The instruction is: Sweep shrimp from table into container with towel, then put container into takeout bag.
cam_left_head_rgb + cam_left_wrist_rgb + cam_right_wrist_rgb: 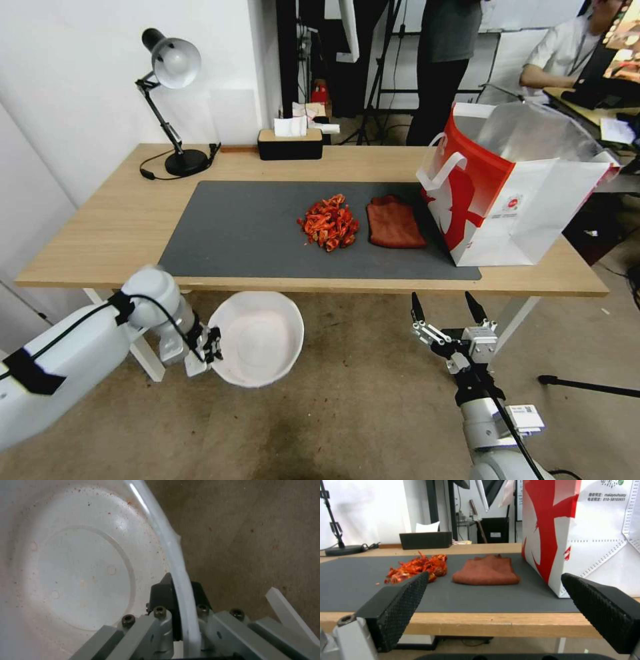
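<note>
While my left gripper (pixel 212 348) pinches the container (pixel 257 338) rim below the table (pixel 100 227), my right gripper (pixel 448 309) gapes empty, shrimp (pixel 329 223) unswept at the towel's (pixel 395 223) nine o'clock.

The worktop (pixel 113 227) carried a grey mat (pixel 247 230); behind the mat stood a lamp (pixel 175 100) and tissue box (pixel 290 141), with the takeout bag (pixel 520 200) overlapping its right end.

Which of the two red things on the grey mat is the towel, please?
The towel is the flat, plain rust-red cloth lying next to the takeout bag; the shrimp are the glossy orange heap on its other side.
</note>
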Controlling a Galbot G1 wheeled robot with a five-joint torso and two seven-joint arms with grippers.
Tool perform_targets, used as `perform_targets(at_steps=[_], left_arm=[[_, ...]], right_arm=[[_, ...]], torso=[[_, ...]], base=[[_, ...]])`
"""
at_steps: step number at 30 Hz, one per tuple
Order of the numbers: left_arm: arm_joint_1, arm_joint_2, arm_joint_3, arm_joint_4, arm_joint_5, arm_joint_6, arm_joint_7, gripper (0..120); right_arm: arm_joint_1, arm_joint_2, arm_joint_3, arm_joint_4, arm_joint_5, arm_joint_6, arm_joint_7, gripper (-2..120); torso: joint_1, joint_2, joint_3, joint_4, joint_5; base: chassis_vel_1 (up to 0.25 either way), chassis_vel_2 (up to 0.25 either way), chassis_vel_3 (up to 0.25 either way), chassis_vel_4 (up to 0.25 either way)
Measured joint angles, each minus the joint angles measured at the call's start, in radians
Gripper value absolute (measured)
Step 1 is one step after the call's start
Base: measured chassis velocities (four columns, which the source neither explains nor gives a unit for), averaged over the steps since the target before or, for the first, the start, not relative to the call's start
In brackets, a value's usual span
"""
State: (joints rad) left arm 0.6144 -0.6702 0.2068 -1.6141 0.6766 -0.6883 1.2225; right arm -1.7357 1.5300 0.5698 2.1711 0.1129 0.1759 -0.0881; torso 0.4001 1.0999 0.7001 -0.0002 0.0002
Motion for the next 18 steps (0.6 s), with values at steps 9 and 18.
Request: perform_targets(at_steps=[9, 18], left_arm=[[-0.081, -0.012, 0.042, -0.008, -0.003, -0.002, 0.006, 0], [-0.065, -0.014, 0.05, -0.052, 0.023, -0.008, 0.013, 0]], right_arm=[[0.067, -0.093, -0.035, 0.0, 0.116, -0.023, 0.028, 100], [0.32, -0.245, -0.131, -0.108, 0.339, -0.131, 0.137, 100]], torso=[[0.0, 0.0, 0.0, 0.0, 0.0], [0.0, 0.0, 0.0, 0.0004, 0.0]], base=[[0.0, 0.0, 0.0, 0.0], [0.0, 0.0, 0.0, 0.0]])
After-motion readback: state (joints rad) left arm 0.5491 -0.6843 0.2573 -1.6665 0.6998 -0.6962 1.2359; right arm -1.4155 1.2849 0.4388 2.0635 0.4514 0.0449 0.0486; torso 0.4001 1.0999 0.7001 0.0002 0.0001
